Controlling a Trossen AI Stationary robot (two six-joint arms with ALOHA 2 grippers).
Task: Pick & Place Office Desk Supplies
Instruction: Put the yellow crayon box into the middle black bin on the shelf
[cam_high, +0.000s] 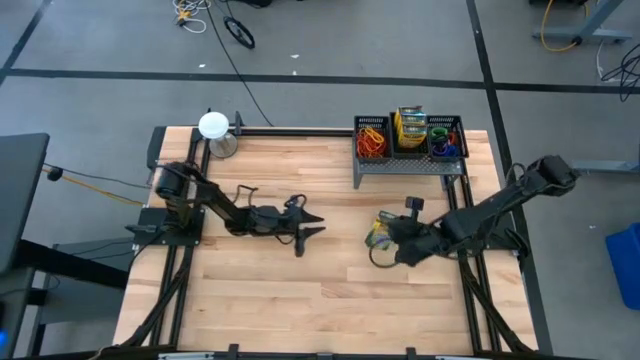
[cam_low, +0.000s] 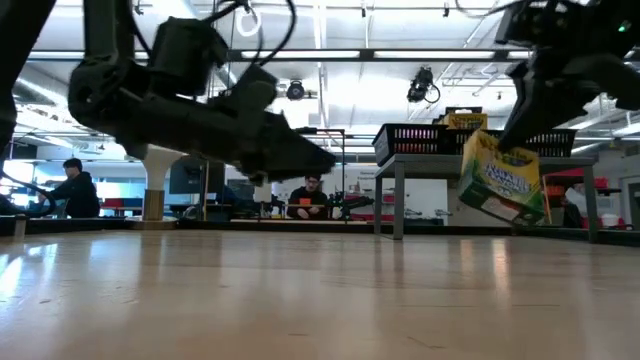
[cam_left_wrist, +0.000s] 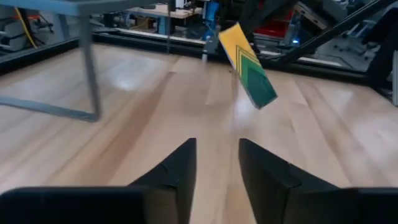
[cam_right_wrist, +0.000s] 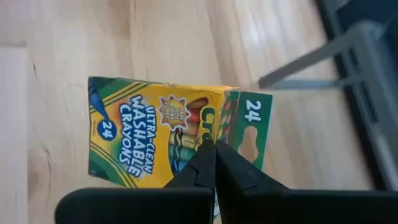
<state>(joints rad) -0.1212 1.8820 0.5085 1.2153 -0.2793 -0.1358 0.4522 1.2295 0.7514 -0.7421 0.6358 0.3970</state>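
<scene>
My right jaws (cam_right_wrist: 214, 163) are closed on the top flap of a crayon box (cam_right_wrist: 158, 134), so it hangs tilted, clear above the counter (cam_high: 300, 290), in front of the wire rack (cam_high: 410, 140). I judge it must go into the rack, beside the rubber bands (cam_high: 372, 138). My left jaws (cam_left_wrist: 216, 168) are on the move, partly open, holding nothing, well apart from the rack.

You see the right gripper (cam_right_wrist: 214, 163) pinched closed on the yellow-and-green crayon box (cam_right_wrist: 149, 130), above the wooden table (cam_right_wrist: 155, 37).
</scene>
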